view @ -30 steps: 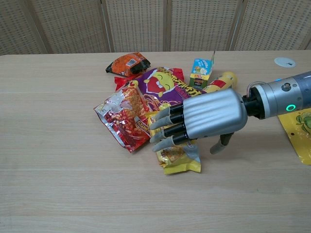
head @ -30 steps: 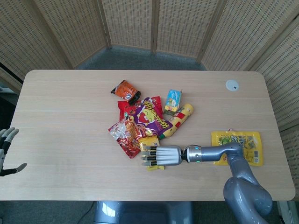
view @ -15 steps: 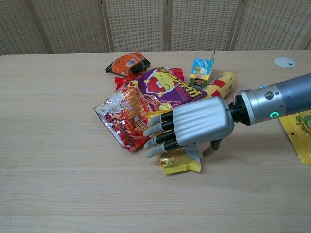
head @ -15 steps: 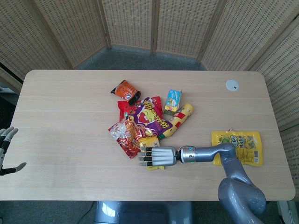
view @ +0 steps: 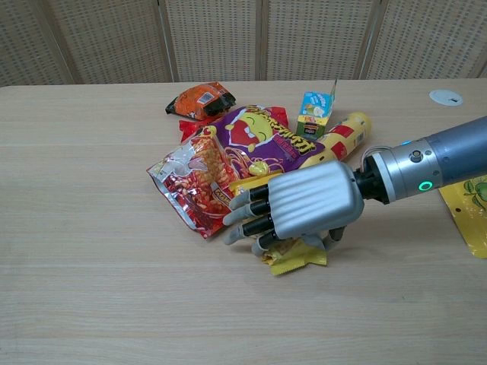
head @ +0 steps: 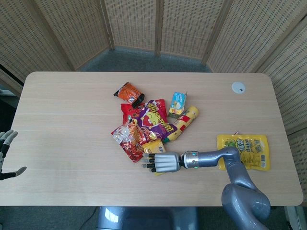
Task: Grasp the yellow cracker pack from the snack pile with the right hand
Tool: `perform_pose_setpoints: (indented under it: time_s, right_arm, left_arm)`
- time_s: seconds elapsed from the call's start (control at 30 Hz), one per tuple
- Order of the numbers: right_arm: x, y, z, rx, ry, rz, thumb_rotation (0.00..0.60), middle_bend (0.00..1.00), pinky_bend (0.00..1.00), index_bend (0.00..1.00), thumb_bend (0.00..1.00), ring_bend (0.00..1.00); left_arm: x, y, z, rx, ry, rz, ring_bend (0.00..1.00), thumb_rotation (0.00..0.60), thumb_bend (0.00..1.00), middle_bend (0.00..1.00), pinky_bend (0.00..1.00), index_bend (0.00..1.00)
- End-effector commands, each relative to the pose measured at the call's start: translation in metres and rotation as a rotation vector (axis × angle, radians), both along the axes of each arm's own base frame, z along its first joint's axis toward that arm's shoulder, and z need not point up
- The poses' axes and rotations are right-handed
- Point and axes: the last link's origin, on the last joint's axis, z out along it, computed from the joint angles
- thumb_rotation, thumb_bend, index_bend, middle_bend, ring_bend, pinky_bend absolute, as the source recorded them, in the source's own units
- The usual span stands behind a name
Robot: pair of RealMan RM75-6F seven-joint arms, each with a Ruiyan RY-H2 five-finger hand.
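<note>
Small yellow foil cracker pack — at the snack pile's six o'clock edge, under the silver right hand, fingers curling around it. Advice: finish closing — pinch firmly before lifting.

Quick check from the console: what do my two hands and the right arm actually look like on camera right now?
The right hand has a ribbed silver back and dark-and-grey fingers. Its arm is blue-grey metal with a black wrist ring and a green light. The left hand shows only grey, dark-jointed fingers at the frame edge.
</note>
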Motion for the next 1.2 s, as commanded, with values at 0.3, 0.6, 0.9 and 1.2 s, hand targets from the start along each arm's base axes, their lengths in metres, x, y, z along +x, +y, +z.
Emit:
perform_pose_setpoints:
  time_s: [0.3, 0.6, 0.9, 1.2]
  right_arm:
    - [-0.003, 0.006, 0.011, 0.038, -0.047, 0.006, 0.6, 0.5, 0.13, 0.54, 0.32, 0.22]
    - [0.002, -0.001, 0.036, 0.036, -0.093, 0.058, 0.6, 0.52, 0.16, 0.56, 0.33, 0.25]
    - [0.03, -0.018, 0.079, 0.022, -0.172, 0.175, 0.6, 0.52, 0.17, 0.57, 0.33, 0.26]
    - [0.073, -0.028, 0.114, 0.0, -0.232, 0.266, 0.6, 0.52, 0.17, 0.57, 0.33, 0.26]
  left_arm:
    - [0.001, 0.0, -0.001, -0.004, -0.002, -0.003, 0.0, 0.6, 0.0, 0.0, 0.0, 0.05]
    - [0.004, -0.002, -0.001, -0.014, -0.018, -0.018, 0.0, 0.6, 0.0, 0.0, 0.0, 0.05]
    - [0.009, -0.004, 0.0, -0.037, -0.05, -0.039, 0.0, 0.6, 0.0, 0.0, 0.0, 0.05]
    - [0.012, -0.006, 0.003, -0.045, -0.076, -0.06, 0.0, 0.6, 0.0, 0.0, 0.0, 0.05]
